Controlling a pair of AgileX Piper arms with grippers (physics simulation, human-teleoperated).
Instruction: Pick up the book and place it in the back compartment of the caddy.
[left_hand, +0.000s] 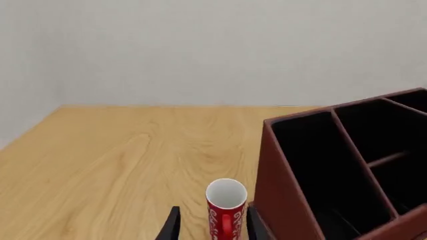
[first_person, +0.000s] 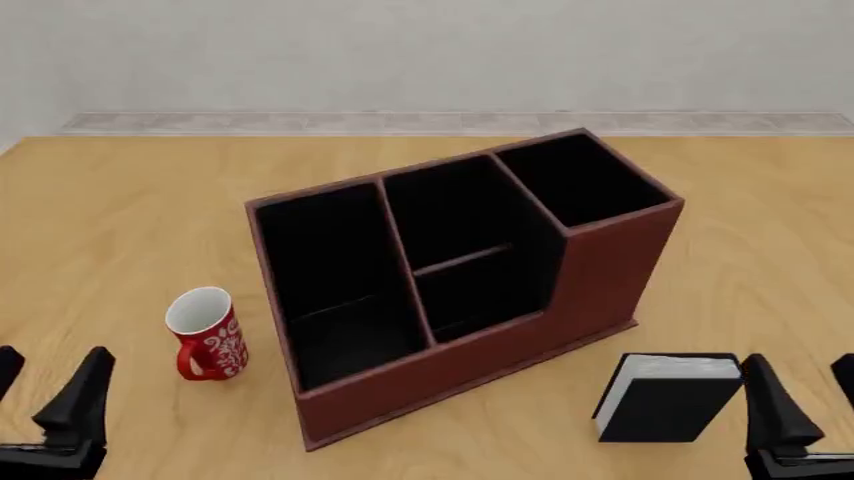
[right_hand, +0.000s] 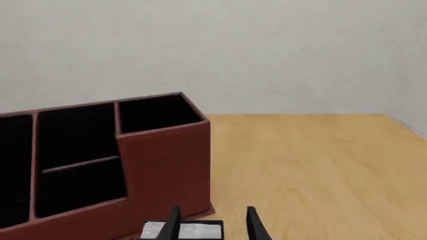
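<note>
At the near table edge the black right gripper (first_person: 811, 415) and left gripper (first_person: 51, 395) both stand spread, holding nothing. The large reddish-brown caddy (first_person: 601, 262) sits mid-table on light wood (first_person: 120, 210). The black hardcover book (first_person: 663, 399) stands upright near its right end, just beside the right gripper; a red patterned mug (first_person: 207, 336) stands left.

Caddy in the middle, mug on my left, book on my right.

The caddy (first_person: 587, 270) sits mid-tabletop (first_person: 120, 210), turned at an angle, its three sections running left to right. The mug (first_person: 207, 335) stands just off its left end, near me, apart from it. The book (first_person: 667, 398) stands upright before its right end, close to the base lip. My left end effector (first_person: 47, 400) is near-left, my right end effector (first_person: 801, 405) just right of the book.
</note>
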